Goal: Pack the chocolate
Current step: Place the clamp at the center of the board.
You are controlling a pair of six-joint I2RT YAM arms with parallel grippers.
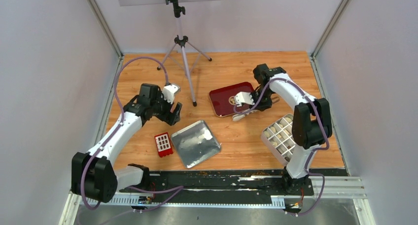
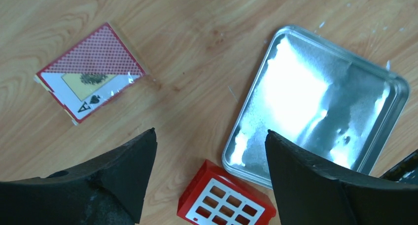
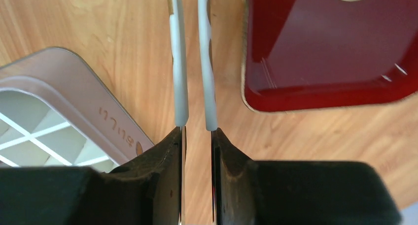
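Pinching a pair of white tongs between its black fingers, the right gripper is closed on them at the bottom middle of the right wrist view. The two thin blades run up the frame almost parallel, with a narrow gap between them and brown smears on them. At the upper right of that frame lies a dark red tray with a gold emblem, close beside the blades. At the lower left is a divided box, pale with white dividers. In the top view the divided box sits at the right, partly behind the right arm, and its cells look cream-pale. Whether that is the chocolate or only the liner is too small to tell, and I cannot make out a piece with certainty.

The left gripper has its jaws spread wide with nothing between them, above the wooden table. At the bottom middle of the left wrist view is a small red block with a white grid of square holes. It is just beside the edge of a silver metal tray, which fills the right of that frame. At the upper left lies a wrapped pack of playing cards, an ace of spades showing. In the top view a tripod stands at the upper middle of the table
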